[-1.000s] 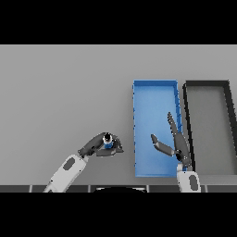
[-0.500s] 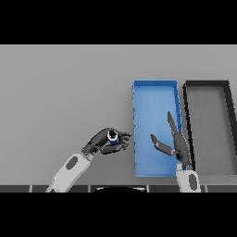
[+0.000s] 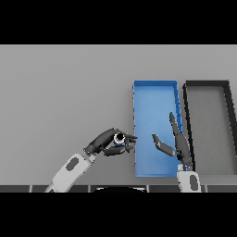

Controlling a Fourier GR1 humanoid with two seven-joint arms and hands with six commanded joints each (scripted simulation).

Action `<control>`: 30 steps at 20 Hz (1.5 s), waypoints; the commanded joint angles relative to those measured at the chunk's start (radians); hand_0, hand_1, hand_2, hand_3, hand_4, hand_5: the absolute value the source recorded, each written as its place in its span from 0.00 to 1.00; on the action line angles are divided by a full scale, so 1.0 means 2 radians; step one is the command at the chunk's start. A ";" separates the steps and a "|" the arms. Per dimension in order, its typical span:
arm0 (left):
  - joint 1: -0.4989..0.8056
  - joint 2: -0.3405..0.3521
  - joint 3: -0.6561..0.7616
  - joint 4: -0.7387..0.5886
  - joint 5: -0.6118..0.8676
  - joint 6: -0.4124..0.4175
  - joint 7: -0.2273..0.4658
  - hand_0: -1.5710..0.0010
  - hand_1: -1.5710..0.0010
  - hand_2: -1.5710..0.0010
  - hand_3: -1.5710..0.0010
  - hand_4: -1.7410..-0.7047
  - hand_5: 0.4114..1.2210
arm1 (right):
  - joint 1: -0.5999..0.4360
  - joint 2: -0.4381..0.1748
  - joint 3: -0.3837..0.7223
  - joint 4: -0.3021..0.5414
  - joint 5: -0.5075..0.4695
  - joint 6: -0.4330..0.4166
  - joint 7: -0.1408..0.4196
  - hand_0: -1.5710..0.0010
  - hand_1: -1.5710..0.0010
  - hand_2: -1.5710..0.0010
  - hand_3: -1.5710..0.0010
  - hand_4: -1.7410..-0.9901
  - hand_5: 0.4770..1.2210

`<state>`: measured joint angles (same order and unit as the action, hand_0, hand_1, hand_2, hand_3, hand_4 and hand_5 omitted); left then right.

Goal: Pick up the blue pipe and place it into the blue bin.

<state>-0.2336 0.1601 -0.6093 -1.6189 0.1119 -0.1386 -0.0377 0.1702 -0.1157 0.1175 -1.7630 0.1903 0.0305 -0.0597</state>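
My left hand (image 3: 105, 143) has its fingers and thumb curled round the blue pipe (image 3: 118, 139), a short tube whose pale open end faces up. The hand carries it just left of the blue bin's (image 3: 155, 84) left wall, near the bin's front half. My right hand (image 3: 178, 143) hangs open over the bin's right side, fingers straight and pointing away from me, thumb spread out to the left.
A black bin (image 3: 206, 84) stands directly right of the blue bin, their long walls almost touching. Grey table top (image 3: 60, 92) stretches to the left and behind.
My left hand has moved to the right with the blue pipe, from about mid-table to the blue bin's left wall. The right hand has stayed where it was.
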 commanded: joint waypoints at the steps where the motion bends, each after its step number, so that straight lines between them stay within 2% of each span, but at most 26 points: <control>1: 0.000 0.004 0.001 0.000 -0.002 -0.001 0.000 0.00 0.00 0.00 0.05 0.00 1.00 | 0.002 0.001 0.000 -0.001 0.000 -0.001 0.001 1.00 1.00 1.00 1.00 0.80 0.17; 3: 0.003 0.005 0.001 -0.001 -0.006 0.001 -0.002 0.00 0.00 0.00 0.05 0.00 1.00 | 0.006 0.001 0.001 -0.006 0.000 -0.001 0.000 1.00 1.00 1.00 1.00 0.75 0.17; 5: 0.000 -0.002 -0.001 0.009 -0.009 -0.001 -0.001 0.00 0.00 0.00 0.05 0.00 1.00 | 0.015 0.003 0.004 -0.016 0.000 -0.001 -0.006 1.00 1.00 1.00 1.00 0.75 0.17; 7: -0.002 -0.001 0.000 0.001 -0.009 -0.001 0.003 0.00 0.00 0.00 0.05 0.00 1.00 | 0.003 -0.005 -0.009 -0.018 -0.043 0.026 -0.020 1.00 1.00 1.00 1.00 0.73 0.20; 8: 0.000 0.000 -0.001 0.003 -0.009 -0.002 0.007 0.00 0.00 0.00 0.05 0.00 1.00 | 0.002 -0.012 -0.012 -0.036 -0.087 0.059 -0.027 1.00 1.00 1.00 1.00 0.73 0.18; 9: 0.001 -0.002 -0.001 0.002 -0.008 -0.002 0.008 0.00 0.00 0.00 0.05 0.00 1.00 | -0.001 -0.026 -0.015 -0.051 -0.126 0.089 -0.021 1.00 1.00 1.00 1.00 0.70 0.15; 12: 0.002 -0.001 -0.004 0.003 -0.014 -0.003 0.006 0.00 0.00 0.00 0.05 0.00 1.00 | -0.024 -0.077 -0.009 -0.106 -0.202 0.151 0.027 1.00 1.00 1.00 1.00 0.61 0.08; 14: -0.006 -0.002 0.000 0.001 -0.012 -0.003 0.009 0.00 0.00 0.00 0.05 0.00 1.00 | -0.050 -0.106 0.002 -0.136 -0.236 0.172 0.076 1.00 1.00 1.00 1.00 0.57 0.03; 18: -0.009 -0.002 0.003 0.006 -0.015 -0.002 0.007 0.00 0.00 0.00 0.05 0.00 1.00 | -0.118 -0.119 0.045 -0.153 -0.262 0.190 0.153 1.00 1.00 1.00 1.00 0.58 0.03; 21: -0.008 0.002 0.004 0.002 -0.012 -0.009 0.005 0.00 0.00 0.00 0.06 0.00 1.00 | -0.164 -0.116 0.074 -0.150 -0.247 0.205 0.168 1.00 1.00 1.00 1.00 0.58 0.06; 23: -0.010 -0.002 0.003 0.005 -0.010 -0.012 0.008 0.00 0.00 0.00 0.05 0.00 1.00 | -0.187 -0.109 0.090 -0.133 -0.243 0.218 0.182 1.00 1.00 1.00 1.00 0.62 0.07; 27: -0.007 0.000 0.003 0.008 -0.001 -0.028 -0.010 0.00 0.00 0.00 0.03 0.00 1.00 | -0.238 -0.082 0.118 -0.110 -0.238 0.222 0.207 1.00 1.00 1.00 1.00 0.68 0.07; 30: -0.006 0.002 0.003 0.004 -0.004 -0.027 -0.001 0.00 0.00 0.00 0.02 0.00 1.00 | -0.269 -0.064 0.131 -0.084 -0.229 0.229 0.216 1.00 1.00 1.00 1.00 0.69 0.06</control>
<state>-0.2461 0.1638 -0.6031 -1.6118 0.1045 -0.1949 -0.0399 -0.3680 -0.2421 0.3798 -1.9306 -0.2675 0.4882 0.3753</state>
